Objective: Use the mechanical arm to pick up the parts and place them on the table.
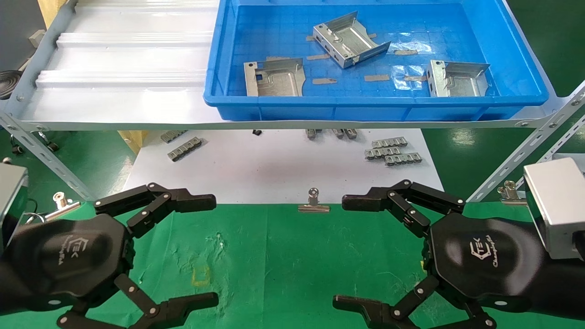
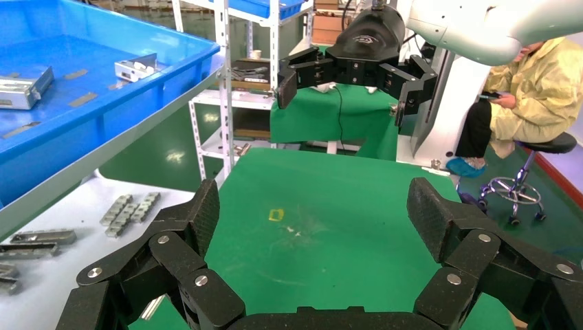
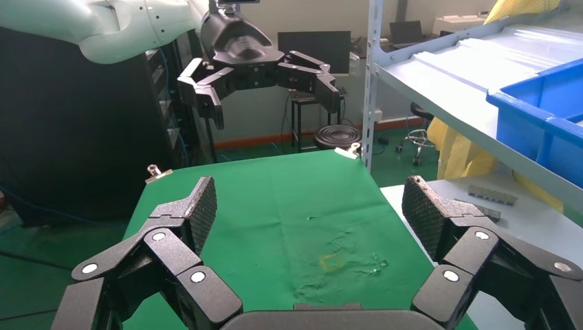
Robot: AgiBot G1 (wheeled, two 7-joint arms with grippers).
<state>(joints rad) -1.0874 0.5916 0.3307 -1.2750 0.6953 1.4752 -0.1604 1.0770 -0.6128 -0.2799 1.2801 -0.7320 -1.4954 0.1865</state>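
Note:
Three silver sheet-metal brackets lie in a blue bin [image 1: 525,68] on the raised shelf: one at the front left [image 1: 274,78], one in the middle back [image 1: 348,39], one at the right [image 1: 457,78]. My left gripper [image 1: 214,250] and right gripper [image 1: 340,251] hover high over the green cloth table [image 1: 274,256], facing each other, both open wide and empty. In the left wrist view my own gripper [image 2: 316,213] frames bare cloth. The right wrist view shows the same between my right gripper's [image 3: 309,206] fingers. Both grippers are well short of the bin.
The pale grey shelf [image 1: 119,73] carries the bin, and its slotted legs [image 1: 516,160] slant down at both sides. Below it, a white sheet [image 1: 274,169] holds grey ridged strips [image 1: 393,151]. A binder clip [image 1: 314,201] pins the cloth edge. A yellow square [image 1: 201,275] marks the cloth.

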